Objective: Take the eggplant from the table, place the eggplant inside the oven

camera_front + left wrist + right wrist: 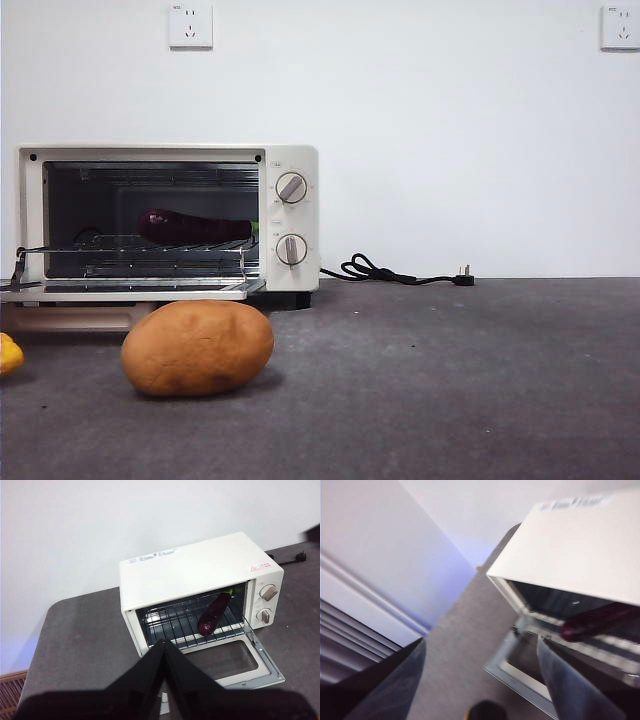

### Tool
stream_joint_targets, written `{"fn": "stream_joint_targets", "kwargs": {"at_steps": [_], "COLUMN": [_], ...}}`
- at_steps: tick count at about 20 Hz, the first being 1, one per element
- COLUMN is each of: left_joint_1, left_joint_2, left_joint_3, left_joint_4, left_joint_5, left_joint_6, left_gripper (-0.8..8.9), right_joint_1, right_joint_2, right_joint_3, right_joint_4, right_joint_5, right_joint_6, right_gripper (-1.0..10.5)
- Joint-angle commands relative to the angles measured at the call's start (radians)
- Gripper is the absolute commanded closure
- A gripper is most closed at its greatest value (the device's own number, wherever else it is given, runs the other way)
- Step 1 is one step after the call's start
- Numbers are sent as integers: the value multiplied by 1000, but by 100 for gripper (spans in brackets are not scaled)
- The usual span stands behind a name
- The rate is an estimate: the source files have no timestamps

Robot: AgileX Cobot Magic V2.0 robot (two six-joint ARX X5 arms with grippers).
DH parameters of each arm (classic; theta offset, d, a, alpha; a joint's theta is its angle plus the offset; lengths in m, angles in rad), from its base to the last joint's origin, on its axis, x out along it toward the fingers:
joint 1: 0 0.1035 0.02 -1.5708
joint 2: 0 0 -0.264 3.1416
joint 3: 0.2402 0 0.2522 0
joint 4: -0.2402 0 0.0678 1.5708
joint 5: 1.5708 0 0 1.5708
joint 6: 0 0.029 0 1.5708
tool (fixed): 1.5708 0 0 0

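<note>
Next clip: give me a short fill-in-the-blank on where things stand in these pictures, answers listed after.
1. The eggplant lies on the wire ____ inside the oven.
2. The oven's door is ____.
3. In front of the oven, on the table, sits a brown ____.
4. The left gripper has its fingers ____, holding nothing.

Missing words: rack; open; potato; shut

Eggplant (190, 226) inside open oven (290, 215), potato (197, 347) nearby

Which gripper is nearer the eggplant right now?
Right. The right gripper, jaws open, is moving high above the table, nearer to the eggplant; the left gripper, shut, is farther back above the open door.
</note>
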Motion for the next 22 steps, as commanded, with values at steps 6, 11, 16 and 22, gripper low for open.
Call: {"fn": "stream_joint_targets", "kwargs": {"at_steps": [6, 11, 16, 22], "left_joint_1": [-2, -2, -2, -2], "left_joint_2": [19, 37, 51, 61], "left_joint_3": [-2, -2, -2, -2], "left_joint_4": [13, 16, 15, 15], "left_joint_5": [-2, -2, -2, -3], "left_joint_6": [11, 6, -1, -1], "left_gripper": [819, 819, 819, 819], "right_joint_1": [1, 1, 1, 3], "right_joint_2": [-175, -254, -311, -348], "right_joint_3": [3, 3, 3, 3], "right_joint_4": [-303, -479, -615, -709], "right_joint_5": [88, 166, 177, 129], "right_joint_6": [-318, -391, -417, -427], "right_gripper": [569, 570, 572, 814]}}
